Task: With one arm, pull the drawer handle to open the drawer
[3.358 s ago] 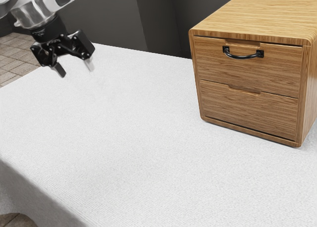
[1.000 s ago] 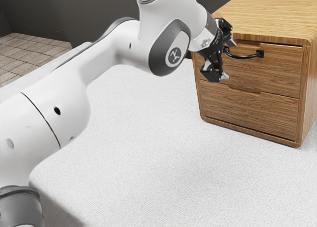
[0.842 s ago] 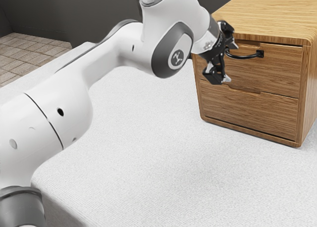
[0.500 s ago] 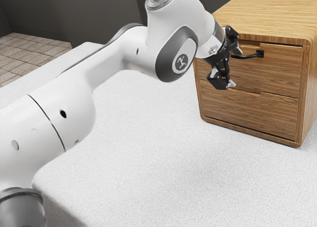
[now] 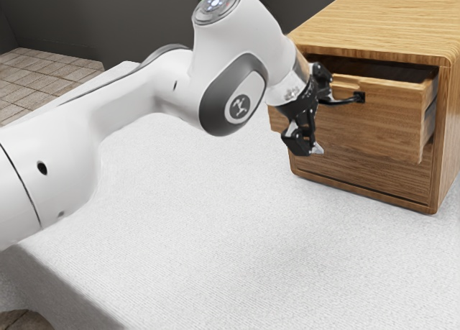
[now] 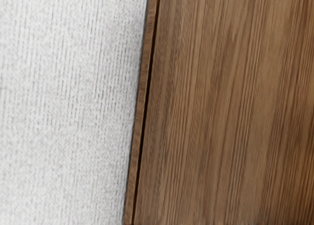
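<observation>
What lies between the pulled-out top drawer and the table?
The lower drawer, shut, lies between the top drawer and the table. The exterior view shows it.

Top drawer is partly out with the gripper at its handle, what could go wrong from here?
The gripper sits at the end of the handle nearest the arm, not its middle, so an off-centre pull might skew the top drawer or slip off. The cabinet stands on the table with nothing visibly bracing it, so it may slide instead.
</observation>
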Tool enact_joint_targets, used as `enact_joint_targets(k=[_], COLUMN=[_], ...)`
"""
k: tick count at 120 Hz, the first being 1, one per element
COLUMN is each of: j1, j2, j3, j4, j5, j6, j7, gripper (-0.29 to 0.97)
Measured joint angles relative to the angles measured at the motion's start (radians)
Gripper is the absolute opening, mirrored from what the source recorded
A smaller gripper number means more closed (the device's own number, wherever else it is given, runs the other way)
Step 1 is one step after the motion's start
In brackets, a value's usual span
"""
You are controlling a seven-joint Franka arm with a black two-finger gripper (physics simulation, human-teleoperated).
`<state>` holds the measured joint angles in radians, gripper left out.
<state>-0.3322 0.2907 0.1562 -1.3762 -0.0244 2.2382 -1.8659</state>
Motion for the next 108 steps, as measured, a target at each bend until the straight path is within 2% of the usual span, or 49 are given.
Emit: enact_joint_targets(k=[44,69,108], j1=[-0.058,-0.089,-0.096], j2=[-0.228,-0.339,-0.507], j3=[0.003,0.006,-0.007], j4=[-0.261,-0.392,-0.503], j5=[0.084,0.103,0.128], j6=[0.0,0.001,-0.017], j7=[-0.017,-0.035,-0.068], gripper=[0.68,0.68,0.68])
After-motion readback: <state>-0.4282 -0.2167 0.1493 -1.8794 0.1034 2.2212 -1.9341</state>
